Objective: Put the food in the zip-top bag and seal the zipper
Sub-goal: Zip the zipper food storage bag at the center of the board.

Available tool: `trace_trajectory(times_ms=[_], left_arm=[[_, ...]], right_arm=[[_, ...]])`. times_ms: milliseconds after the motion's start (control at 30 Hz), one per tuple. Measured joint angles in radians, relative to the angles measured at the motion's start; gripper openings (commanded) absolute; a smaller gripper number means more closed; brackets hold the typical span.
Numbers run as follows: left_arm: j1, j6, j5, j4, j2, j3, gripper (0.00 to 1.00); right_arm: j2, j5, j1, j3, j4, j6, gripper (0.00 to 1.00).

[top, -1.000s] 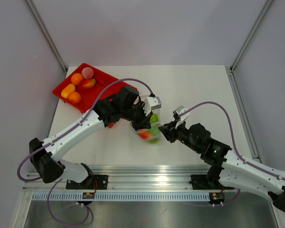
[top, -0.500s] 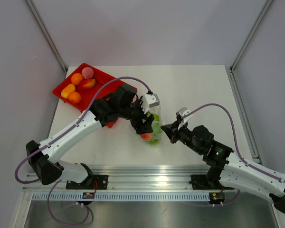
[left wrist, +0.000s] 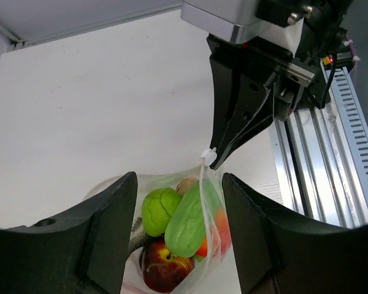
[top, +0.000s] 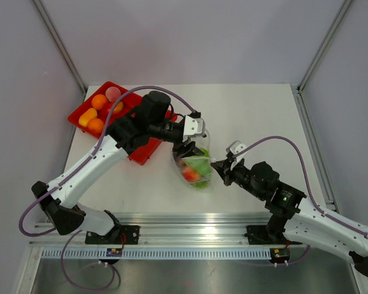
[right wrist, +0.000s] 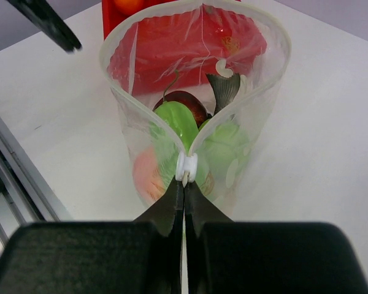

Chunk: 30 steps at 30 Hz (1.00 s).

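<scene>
a second ago the left gripper point(top: 186, 149) was clamped at the zip-top bag point(top: 195, 170). now its jaws stand apart with nothing between them, and it has risen and drawn back from the bag's far-left side. the right gripper point(right wrist: 184, 191), part open then, is now pinched fully shut on the end of the zipper point(right wrist: 104, 55), right at its white slider tab point(right wrist: 186, 166). the bag's mouth gapes wider than before, in a rounded loop.

the bag stands upright on the white table point(top: 257, 116). beyond the bag and to its right the table is bare out to the frame posts. on the bag's near side the table edge and the metal rail point(top: 202, 223) lie close by. the red tray point(top: 75, 116) sits to the bag's far left, near it but apart, with the left arm stretched over the tray's near corner. orange and pink pieces point(top: 96, 125) lie in the tray.

the food point(left wrist: 185, 225) in the bag, green, red and orange pieces, lies below the mouth. the left wrist view shows the left fingers point(left wrist: 110, 226) straddling the mouth from above, one on either side of it. the right gripper meets the bag at its right corner.
</scene>
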Motion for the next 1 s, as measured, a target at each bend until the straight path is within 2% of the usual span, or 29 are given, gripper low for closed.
trace_trajectory(times_ms=[133,400,433,600,700,1000], left_arm=[[-0.019,0.087,0.048,-0.020,0.051,-0.006,0.59],[-0.058,0.172,0.109,-0.122,0.216,0.075,0.49],[-0.061,0.178,0.116,-0.136,0.231,0.084,0.44],[-0.063,0.195,0.135,-0.179,0.251,0.091,0.42],[-0.063,0.199,0.142,-0.195,0.251,0.094,0.36],[-0.062,0.203,0.156,-0.209,0.253,0.097,0.34]], right_arm=[[-0.014,-0.010,0.000,0.000,-0.015,-0.007,0.00],[-0.018,-0.028,0.000,0.000,-0.017,-0.012,0.00],[-0.018,-0.030,0.000,0.000,-0.017,-0.014,0.00],[-0.018,-0.031,0.000,0.000,-0.018,-0.023,0.00],[-0.020,-0.031,0.000,0.000,-0.019,-0.026,0.00],[-0.026,-0.031,0.000,0.000,-0.021,-0.026,0.00]])
